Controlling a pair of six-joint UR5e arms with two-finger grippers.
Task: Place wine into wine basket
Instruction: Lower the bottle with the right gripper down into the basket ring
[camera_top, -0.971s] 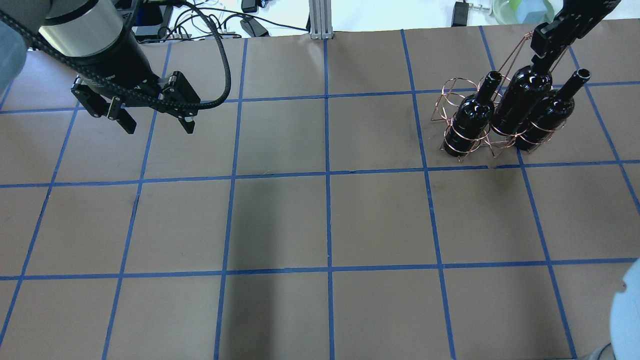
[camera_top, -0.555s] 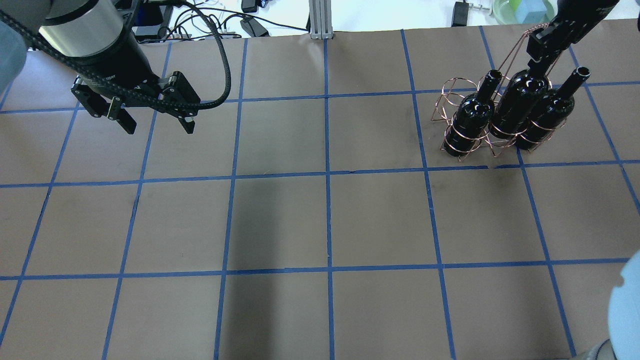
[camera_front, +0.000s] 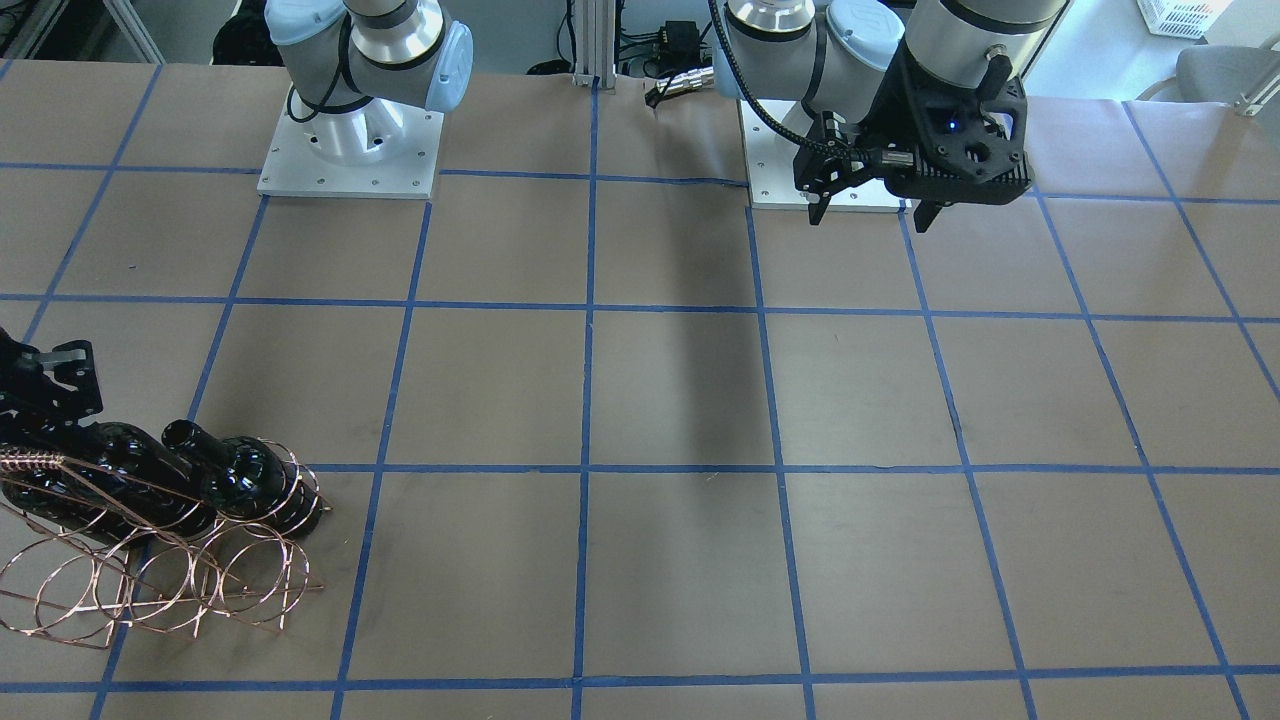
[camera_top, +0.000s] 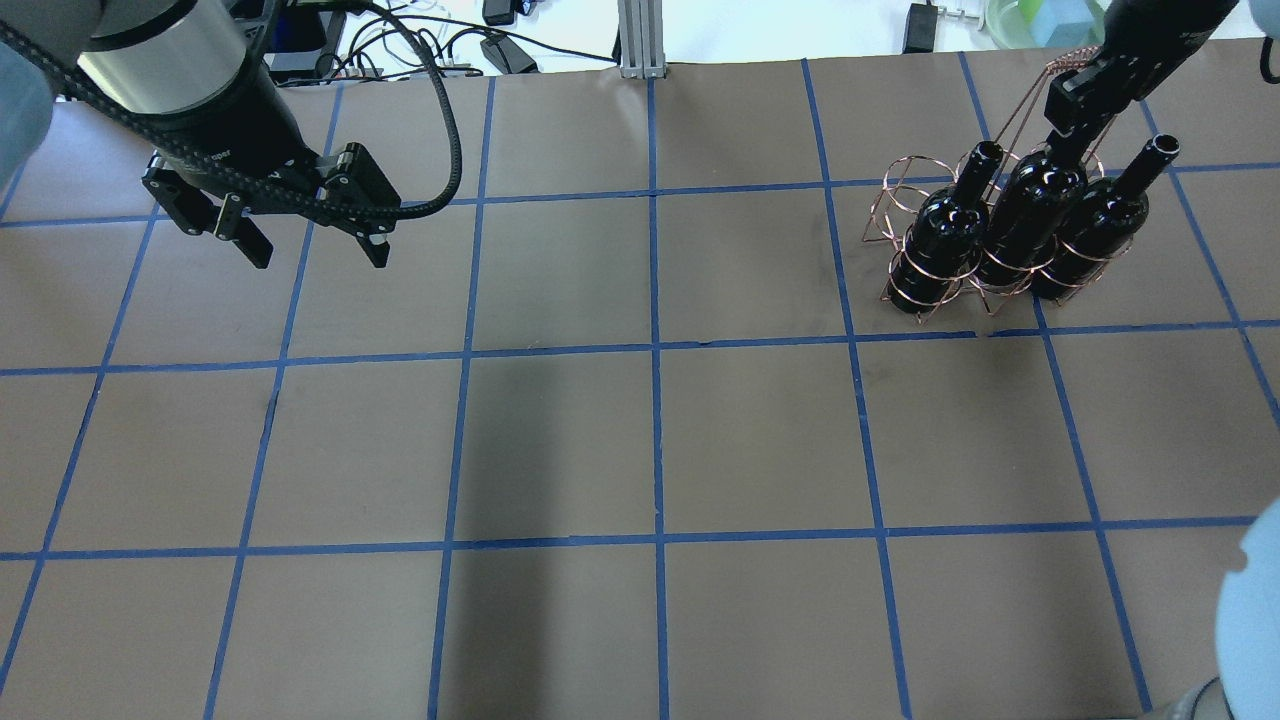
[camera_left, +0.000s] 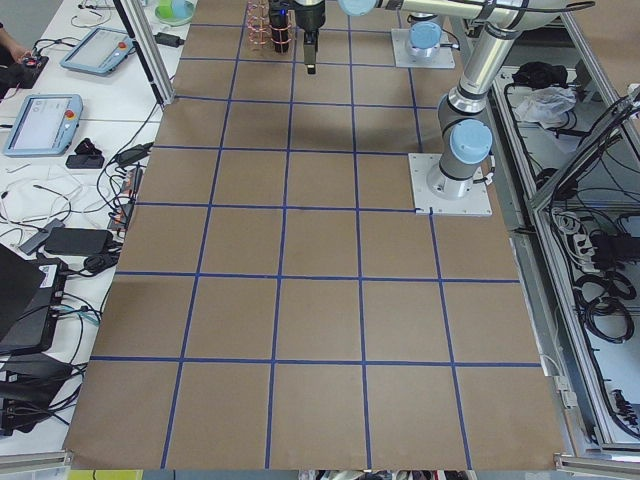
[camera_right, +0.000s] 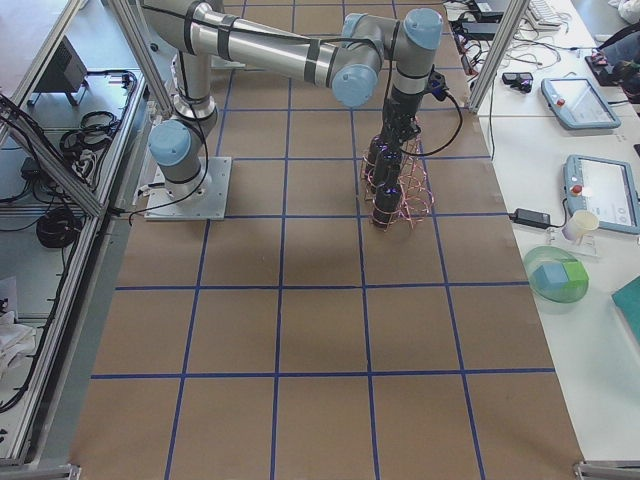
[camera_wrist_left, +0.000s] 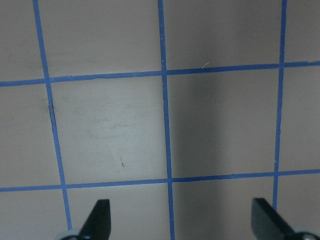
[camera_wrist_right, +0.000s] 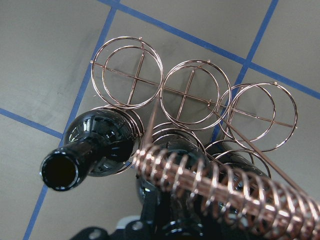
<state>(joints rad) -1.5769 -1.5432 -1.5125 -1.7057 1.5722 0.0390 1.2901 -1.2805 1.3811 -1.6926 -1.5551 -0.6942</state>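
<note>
The copper wire wine basket (camera_top: 905, 190) stands at the table's far right, also in the front view (camera_front: 200, 575) and the right wrist view (camera_wrist_right: 192, 95). Three near-black wine bottles stand in its near row: a left one (camera_top: 940, 235), a middle one (camera_top: 1030, 210) and a right one (camera_top: 1100, 225). My right gripper (camera_top: 1078, 105) is shut on the middle bottle's neck, which it hides, beside the coiled handle (camera_wrist_right: 225, 185). My left gripper (camera_top: 305, 240) hangs open and empty over the far left of the table; its fingertips (camera_wrist_left: 100, 217) show in the left wrist view.
The basket's far row of loops (camera_wrist_right: 132, 72) holds nothing. A green bowl (camera_top: 1045, 20) and cables (camera_top: 500, 45) lie beyond the table's back edge. Blue tape lines (camera_top: 655, 345) grid the brown table.
My right gripper has lowered the middle bottle down into the basket's middle loop. The left arm has not moved.
</note>
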